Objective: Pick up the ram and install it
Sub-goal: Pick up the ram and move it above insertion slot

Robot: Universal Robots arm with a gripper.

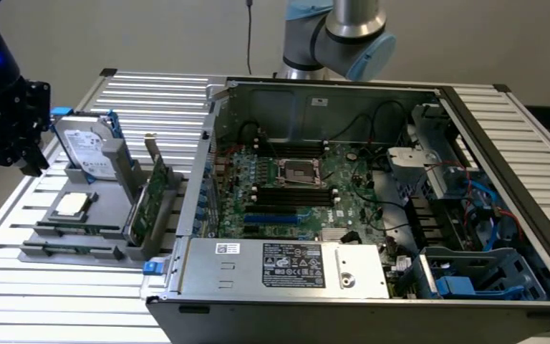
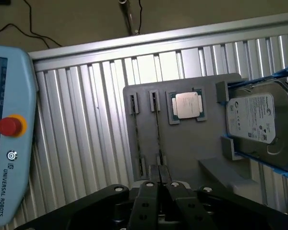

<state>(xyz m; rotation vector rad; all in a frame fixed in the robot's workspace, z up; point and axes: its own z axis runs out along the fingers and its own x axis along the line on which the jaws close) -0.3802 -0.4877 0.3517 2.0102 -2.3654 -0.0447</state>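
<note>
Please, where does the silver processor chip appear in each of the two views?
Exterior view: the processor chip lies on the grey holder at the exterior view's left, nearer the camera than the hard drive.
Wrist view: the processor chip sits on the grey holder between two narrow slots and the hard drive.
Shared landmark: the hard drive.

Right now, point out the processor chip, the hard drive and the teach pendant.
processor chip (image 2: 186, 105), wrist view, middle of its silver lid.
hard drive (image 2: 259, 125), wrist view, its label.
teach pendant (image 2: 10, 125), wrist view, red stop button.
</note>
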